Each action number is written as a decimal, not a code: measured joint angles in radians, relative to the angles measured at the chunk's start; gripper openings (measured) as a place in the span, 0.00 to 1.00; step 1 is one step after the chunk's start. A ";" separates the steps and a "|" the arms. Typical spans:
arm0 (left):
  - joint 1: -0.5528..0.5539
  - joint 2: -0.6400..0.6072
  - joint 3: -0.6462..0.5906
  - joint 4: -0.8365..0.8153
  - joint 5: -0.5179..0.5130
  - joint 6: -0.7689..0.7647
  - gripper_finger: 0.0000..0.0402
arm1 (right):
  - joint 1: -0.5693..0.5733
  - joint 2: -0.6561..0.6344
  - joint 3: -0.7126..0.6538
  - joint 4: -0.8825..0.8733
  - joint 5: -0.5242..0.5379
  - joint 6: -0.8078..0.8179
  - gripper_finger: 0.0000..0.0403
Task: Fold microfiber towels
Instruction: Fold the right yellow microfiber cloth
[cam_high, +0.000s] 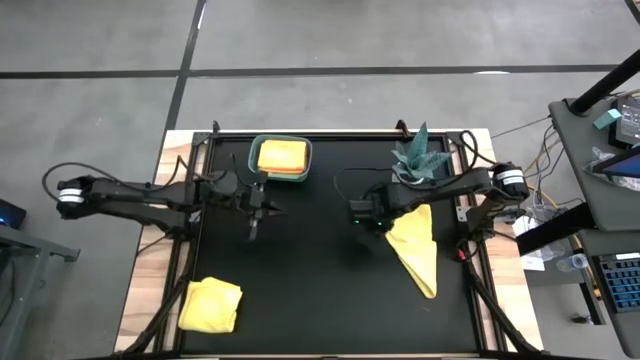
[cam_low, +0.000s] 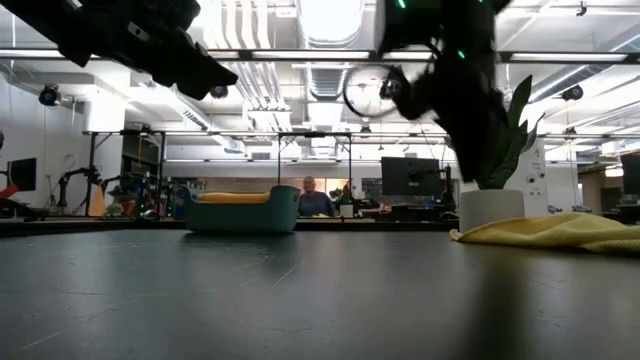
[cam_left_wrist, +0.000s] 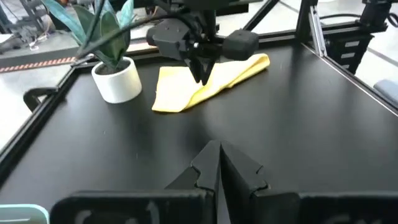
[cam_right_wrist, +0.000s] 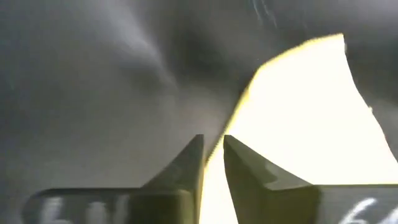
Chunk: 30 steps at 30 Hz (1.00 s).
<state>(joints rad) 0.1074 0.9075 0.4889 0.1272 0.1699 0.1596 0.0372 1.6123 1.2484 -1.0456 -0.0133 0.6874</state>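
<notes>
my right gripper (cam_right_wrist: 213, 158) sits right over the near corner of the yellow towel (cam_high: 418, 246), fingers cracked just apart, edge between the tips but not clearly pinched; can't tell if it's gripping. towel lies flat on the mat by the plant (cam_high: 420, 160). left gripper (cam_left_wrist: 219, 163) clenched empty, parked mid-table out of the way

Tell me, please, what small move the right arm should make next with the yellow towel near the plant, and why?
Probably lower the right gripper onto the near edge of the yellow towel and close on it. Its jaws stand slightly apart just above that edge, holding nothing, and the towel lies loosely bunched and unfolded on the mat. The left gripper waits shut over bare mat.
</notes>
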 joint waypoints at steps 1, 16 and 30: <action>0.000 0.007 0.000 0.002 0.000 0.000 0.00 | 0.000 -0.001 -0.028 0.002 0.003 0.013 0.15; -0.001 0.034 0.000 0.027 0.000 -0.023 0.00 | 0.005 0.001 -0.261 0.153 0.028 -0.007 0.45; -0.001 0.036 -0.003 0.050 0.000 -0.022 0.00 | 0.051 -0.004 -0.154 0.194 0.075 -0.214 0.03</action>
<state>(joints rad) 0.1066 0.9436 0.4862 0.1772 0.1703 0.1375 0.0877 1.6085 1.0946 -0.8513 0.0620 0.4738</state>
